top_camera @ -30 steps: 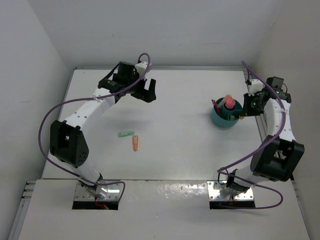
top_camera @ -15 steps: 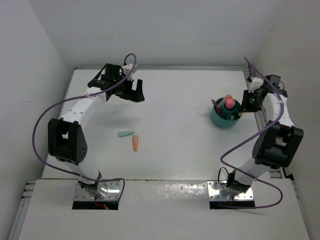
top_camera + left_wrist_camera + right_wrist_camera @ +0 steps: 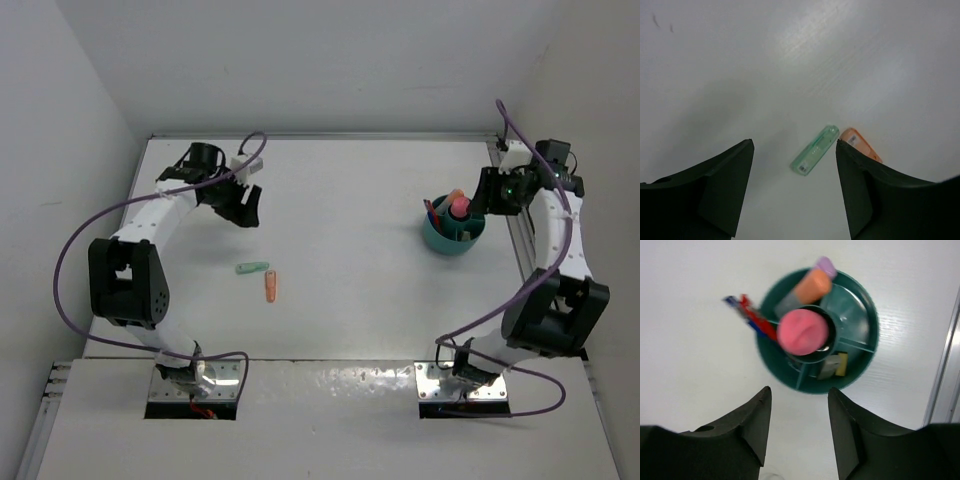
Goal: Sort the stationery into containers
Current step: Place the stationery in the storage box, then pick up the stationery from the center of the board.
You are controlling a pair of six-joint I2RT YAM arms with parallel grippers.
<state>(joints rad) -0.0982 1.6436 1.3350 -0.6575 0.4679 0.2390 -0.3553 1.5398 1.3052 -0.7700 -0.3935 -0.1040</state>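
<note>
Pickup step, likely: left gripper (image 3: 794, 145) wide, empty, over mint-green stub (image 3: 814, 149) at lower centre; next, descend astride it, close. Right gripper (image 3: 799, 390) parted, empty, above teal cup (image 3: 852, 302).

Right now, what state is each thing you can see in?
teal cup: upright, partly filled.
pink marker: standing in the cup's centre well.
mint-green stub: lying flat on the table.
orange stub: lying flat, beside the mint-green stub.
left gripper: open, empty, clear of both stubs.
right gripper: open, empty, clear of the cup.
</note>
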